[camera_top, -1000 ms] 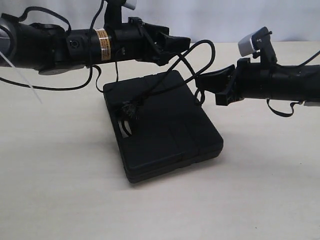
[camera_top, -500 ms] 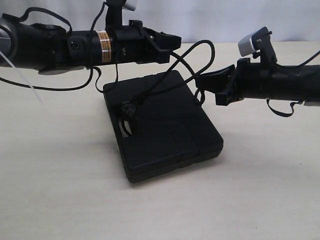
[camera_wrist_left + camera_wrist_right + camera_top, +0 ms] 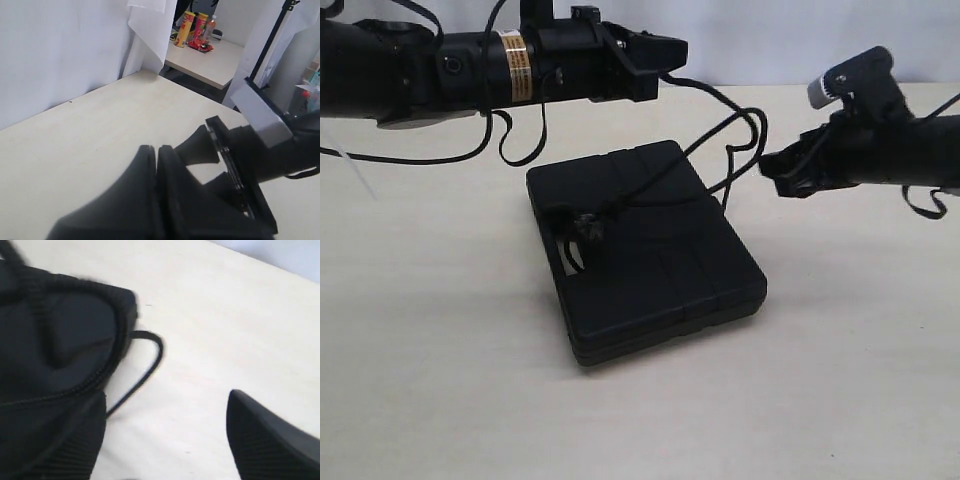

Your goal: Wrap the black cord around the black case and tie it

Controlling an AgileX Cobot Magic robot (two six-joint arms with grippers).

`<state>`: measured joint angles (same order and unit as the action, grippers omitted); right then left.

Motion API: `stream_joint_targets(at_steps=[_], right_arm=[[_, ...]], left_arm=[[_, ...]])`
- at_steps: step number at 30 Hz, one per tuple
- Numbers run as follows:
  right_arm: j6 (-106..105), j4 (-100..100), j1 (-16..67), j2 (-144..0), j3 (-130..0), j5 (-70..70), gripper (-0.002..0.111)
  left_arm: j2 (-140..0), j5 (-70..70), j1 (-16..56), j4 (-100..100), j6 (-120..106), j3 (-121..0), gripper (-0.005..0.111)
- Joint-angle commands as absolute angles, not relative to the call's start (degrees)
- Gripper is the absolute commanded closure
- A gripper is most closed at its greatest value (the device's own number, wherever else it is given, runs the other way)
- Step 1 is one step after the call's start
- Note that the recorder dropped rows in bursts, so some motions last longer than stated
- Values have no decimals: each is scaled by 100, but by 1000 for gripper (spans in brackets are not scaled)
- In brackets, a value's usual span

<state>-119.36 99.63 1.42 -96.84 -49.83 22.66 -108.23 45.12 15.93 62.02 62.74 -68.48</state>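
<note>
The black case (image 3: 660, 270) lies flat on the table. The black cord (image 3: 745, 120) runs from its frayed knot (image 3: 588, 225) near the handle slot, across the lid, and loops up past the case's far right edge to my left gripper (image 3: 672, 60). That gripper hovers above the case's far edge, shut on the cord's end; its jaws (image 3: 156, 150) are pressed together. My right gripper (image 3: 772, 172) hangs right of the case, open and empty (image 3: 167, 397). In the right wrist view the case's corner (image 3: 60, 335) and a slack bend of cord (image 3: 150, 367) lie beyond it.
Smooth black robot cables (image 3: 510, 140) droop under the left arm, behind the case. Pale tabletop (image 3: 470, 380) surrounds the case. A white curtain (image 3: 60, 50) backs the table, and a second table with snack cans (image 3: 187, 22) stands beyond it.
My left gripper has shut on the cord and risen a little. My right gripper has opened, let the cord go and drawn back to the right.
</note>
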Motion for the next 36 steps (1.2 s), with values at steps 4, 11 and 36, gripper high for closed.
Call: stream_joint_targets(at_steps=[4,11,36], right_arm=[[-12143,9704,128,-8631,-4780,2946,44],[-12143,9268,149,-8647,-4809,4172,44],[-12058,9717,138,-9618,-5464,4201,104]], left_arm=[[-10763,4552,1571,6252,6284,-6886,107],[-10763,4732,1571,6390,6283,-6886,107],[-10411,4510,1373,7306,6283,-6900,68]])
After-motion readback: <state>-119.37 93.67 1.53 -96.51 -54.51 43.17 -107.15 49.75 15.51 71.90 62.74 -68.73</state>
